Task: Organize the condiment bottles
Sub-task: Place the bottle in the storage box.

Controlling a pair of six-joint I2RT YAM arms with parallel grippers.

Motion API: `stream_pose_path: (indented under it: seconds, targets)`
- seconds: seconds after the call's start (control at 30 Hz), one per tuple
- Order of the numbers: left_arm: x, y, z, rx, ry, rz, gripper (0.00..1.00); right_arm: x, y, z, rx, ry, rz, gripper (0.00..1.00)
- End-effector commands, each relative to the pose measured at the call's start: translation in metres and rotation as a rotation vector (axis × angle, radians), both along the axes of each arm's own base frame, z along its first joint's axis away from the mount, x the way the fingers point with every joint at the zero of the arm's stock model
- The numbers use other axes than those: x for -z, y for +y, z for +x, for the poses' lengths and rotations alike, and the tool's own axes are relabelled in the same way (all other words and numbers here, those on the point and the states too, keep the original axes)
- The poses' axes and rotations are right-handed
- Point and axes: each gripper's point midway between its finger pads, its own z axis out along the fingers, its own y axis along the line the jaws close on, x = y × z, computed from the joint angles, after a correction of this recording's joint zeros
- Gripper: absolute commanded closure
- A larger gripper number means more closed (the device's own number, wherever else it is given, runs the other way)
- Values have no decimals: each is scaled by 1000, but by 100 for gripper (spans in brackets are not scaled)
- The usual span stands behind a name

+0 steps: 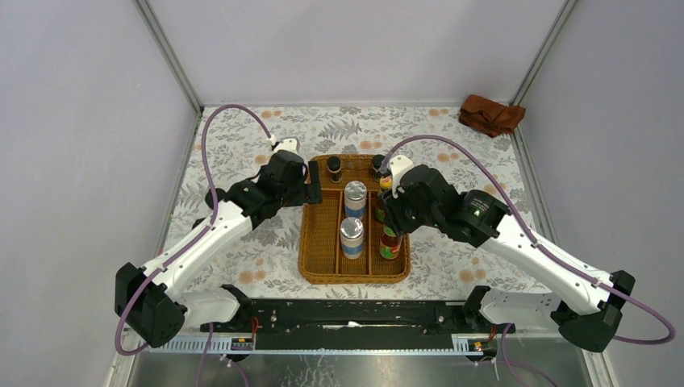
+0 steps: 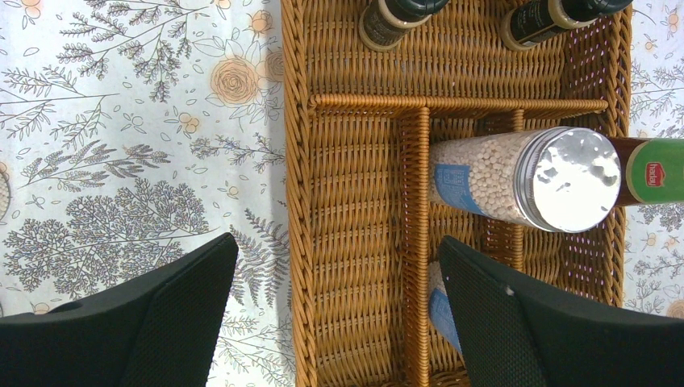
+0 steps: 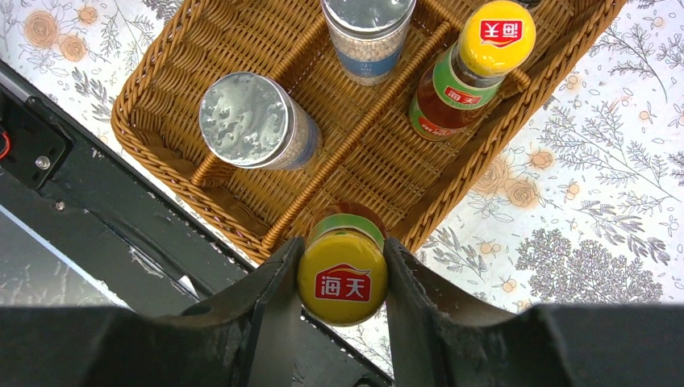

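Note:
The wicker tray [image 1: 316, 242] holds the condiment bottles. Two tiny dark black-capped bottles [image 1: 334, 168] [image 2: 395, 16] stand in its back row. Two silver-lidded shakers [image 1: 356, 197] [image 3: 250, 121] stand in the middle column. A red yellow-capped sauce bottle [image 3: 472, 64] stands in the right column. My right gripper [image 3: 343, 251] is shut on the cap of a second sauce bottle [image 3: 342, 278], upright at that column's near end. My left gripper [image 2: 337, 250] hangs open above the tray's left side, one finger over the tablecloth and one over the middle column, holding nothing.
A rust-brown cloth [image 1: 490, 114] lies crumpled in the far right corner of the floral tablecloth. A black rail [image 1: 355, 314] runs along the near edge just in front of the tray. Grey walls close in both sides.

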Motion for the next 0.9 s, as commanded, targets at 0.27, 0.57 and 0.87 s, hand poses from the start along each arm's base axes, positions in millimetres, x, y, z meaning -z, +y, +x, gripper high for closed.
stream_pose_path:
  seconds: [0.27, 0.57, 0.87]
  targets:
    - [-12, 1, 10, -6, -58, -4, 2, -12, 14, 13, 14, -92, 89, 100]
    - [-11, 3, 7, -8, -54, -6, 2, 2, 14, 13, 17, -83, 79, 100]
    - [-10, 4, 4, -7, -48, -6, 2, 8, 13, 17, 29, -98, 72, 100]
